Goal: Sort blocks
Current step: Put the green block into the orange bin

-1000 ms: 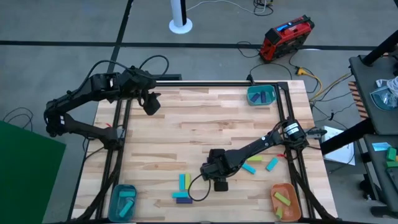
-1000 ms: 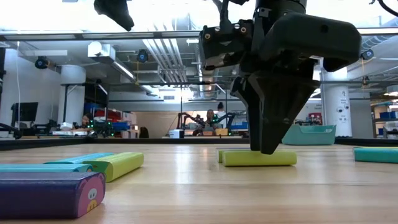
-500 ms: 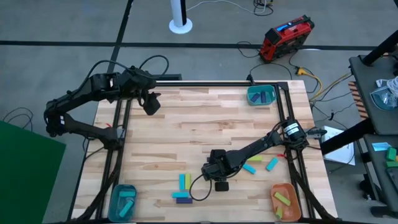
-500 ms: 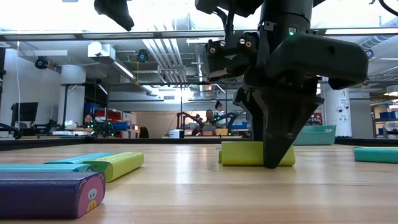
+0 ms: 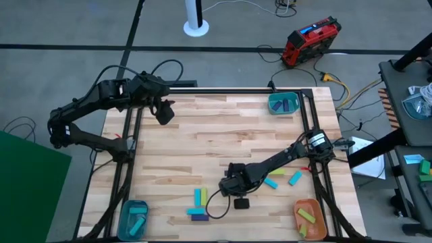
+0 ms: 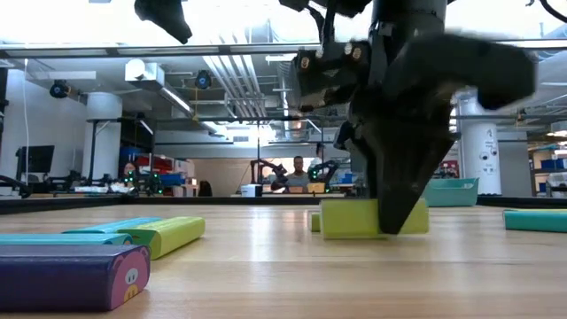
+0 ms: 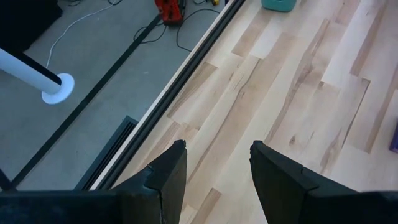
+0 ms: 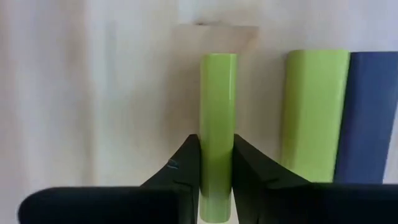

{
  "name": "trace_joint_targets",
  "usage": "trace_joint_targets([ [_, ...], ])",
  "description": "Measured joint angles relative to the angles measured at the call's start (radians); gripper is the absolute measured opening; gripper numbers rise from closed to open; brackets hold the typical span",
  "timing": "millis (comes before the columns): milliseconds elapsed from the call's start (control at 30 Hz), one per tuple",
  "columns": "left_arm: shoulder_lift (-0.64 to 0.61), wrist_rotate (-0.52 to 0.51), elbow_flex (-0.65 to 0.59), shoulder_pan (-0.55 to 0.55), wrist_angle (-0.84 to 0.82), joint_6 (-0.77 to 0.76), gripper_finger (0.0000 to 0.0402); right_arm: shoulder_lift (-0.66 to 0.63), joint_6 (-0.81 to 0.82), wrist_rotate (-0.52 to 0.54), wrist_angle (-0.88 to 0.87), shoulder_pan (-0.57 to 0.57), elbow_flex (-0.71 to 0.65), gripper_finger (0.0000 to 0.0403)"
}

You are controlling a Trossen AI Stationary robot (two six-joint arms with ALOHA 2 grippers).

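Lower centre of high view | right tool (image 8: 216, 177) clamped on yellow-green block (image 8: 217, 118) across narrow sides | likely light, rigid, smooth | left tool (image 7: 214, 165) open, upper left

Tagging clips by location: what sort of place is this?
Probably a robotics lab or workshop: exposed ceiling ducts, other robot arms on benches in the background, a person seated there, and a red power unit with cables on the floor.
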Motion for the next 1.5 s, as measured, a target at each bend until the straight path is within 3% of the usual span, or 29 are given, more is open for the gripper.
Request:
trace_joint_targets([
  [333, 0.0, 0.0, 0.0, 0.0, 0.004, 0.016, 0.0155, -0.206, 0.01, -0.049, -0.196, 0.022, 0.036, 0.005],
  [567, 0.0, 0.0, 0.0, 0.0, 0.004, 0.027, 0.0155, -0.339, 0.087, -0.079, -0.375, 0.146, -0.001, 0.005],
  [800, 0.001, 0.0, 0.0, 0.0, 0.034, 0.017, 0.0155, -0.439, 0.375, -0.078, -0.372, 0.356, -0.111, 0.005],
  [1167, 0.008, 0.0, 0.0, 0.0, 0.12, -0.052, 0.0155, -0.561, 0.619, -0.077, -0.372, 0.691, -0.303, 0.005],
  [1500, 0.009, 0.0, 0.0, 0.0, 0.12, -0.118, 0.0155, -0.697, 0.749, -0.003, -0.266, 0.797, -0.493, 0.005],
])
